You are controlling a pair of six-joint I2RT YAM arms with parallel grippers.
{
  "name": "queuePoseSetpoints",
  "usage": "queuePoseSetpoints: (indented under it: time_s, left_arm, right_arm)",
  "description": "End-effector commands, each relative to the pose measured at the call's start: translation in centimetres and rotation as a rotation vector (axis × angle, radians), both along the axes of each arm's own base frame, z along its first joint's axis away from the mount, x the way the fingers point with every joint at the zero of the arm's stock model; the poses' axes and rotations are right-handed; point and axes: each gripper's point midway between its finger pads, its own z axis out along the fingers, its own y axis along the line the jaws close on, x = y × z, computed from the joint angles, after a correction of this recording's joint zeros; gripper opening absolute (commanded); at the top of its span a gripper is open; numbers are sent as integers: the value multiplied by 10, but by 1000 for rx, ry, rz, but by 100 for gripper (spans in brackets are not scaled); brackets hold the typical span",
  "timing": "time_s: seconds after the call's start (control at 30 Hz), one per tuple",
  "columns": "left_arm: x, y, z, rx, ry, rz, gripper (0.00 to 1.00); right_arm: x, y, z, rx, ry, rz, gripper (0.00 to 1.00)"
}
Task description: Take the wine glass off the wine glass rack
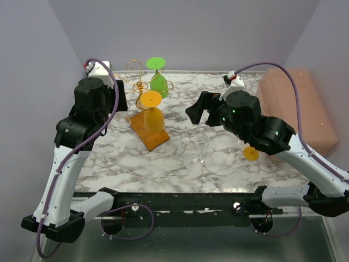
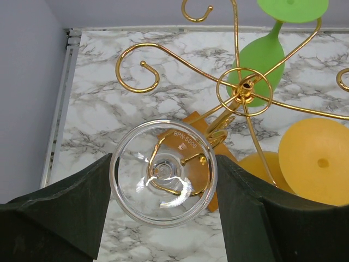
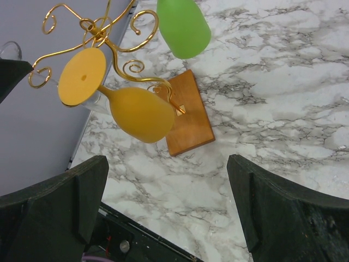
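A: Wine glass (image 2: 163, 172) position?
B: Clear, hanging on the wine glass rack (image 2: 242, 90), lower centre of the left wrist view. It sits squarely between the left gripper (image 2: 162, 159) fingers, stem axis pointing along them. Fingers flank its rim; cannot tell if clamped.
A: Right gripper (image 3: 166, 159)?
B: Spread wide, empty, farther off.

- Plain pale grey-lilac walls (image 1: 207, 27) enclose three sides.
- White marble-patterned tabletop (image 1: 158, 164), grey veining, evenly lit.
- Salmon-pink rectangular block (image 1: 294, 98) at the table's right edge.
- Black rail (image 1: 180, 203) along the near edge.
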Motion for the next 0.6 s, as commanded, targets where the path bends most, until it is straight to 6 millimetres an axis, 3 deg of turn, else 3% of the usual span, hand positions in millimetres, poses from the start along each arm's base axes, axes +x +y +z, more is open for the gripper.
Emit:
queuePoseSetpoints:
  time_s: [0.0, 0.37, 0.57]
  left_arm:
    - [1, 16, 17, -3, -36, 68, 46]
    - [19, 9, 26, -27, -30, 61, 45]
    - [25, -5, 29, -60, -36, 4, 45]
  right_arm:
    - [-1, 0, 1, 13, -9, -1, 100]
    - [-2, -1, 1, 18, -13, 2, 100]
    - [-3, -4, 0, 23, -19, -3, 100]
